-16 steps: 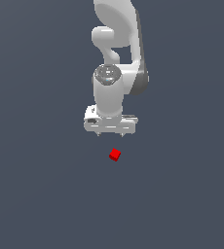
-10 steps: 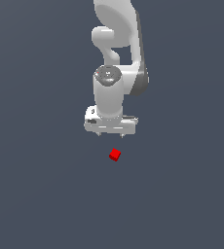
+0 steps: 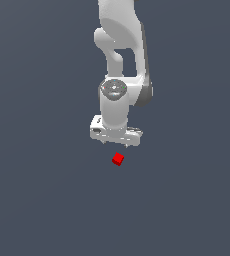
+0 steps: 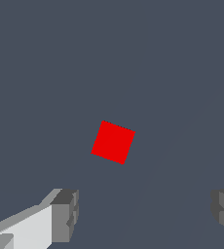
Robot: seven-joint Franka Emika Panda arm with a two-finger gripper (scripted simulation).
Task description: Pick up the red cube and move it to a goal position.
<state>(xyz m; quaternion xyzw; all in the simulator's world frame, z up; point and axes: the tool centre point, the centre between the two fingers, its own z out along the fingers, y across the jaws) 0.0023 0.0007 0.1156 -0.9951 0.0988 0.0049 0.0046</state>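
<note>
White gripper (image 3: pixel 116 142) with fingers (image 4: pixel 65 216) spread wide, holding nothing, red cube (image 3: pixel 118 159) on the grey floor (image 3: pixel 42 200), seemingly just beneath it, untouched, turned askew to the fingers

A white arm (image 3: pixel 121 65) is seen reaching down from the top edge of the exterior view over a plain dark grey surface (image 3: pixel 37 190). The gripper (image 3: pixel 115 142) is held pointing downward, just above the red cube (image 3: pixel 118 159), and no contact with it is seen. The fingers are visible in the wrist view, spread wide apart.
</note>
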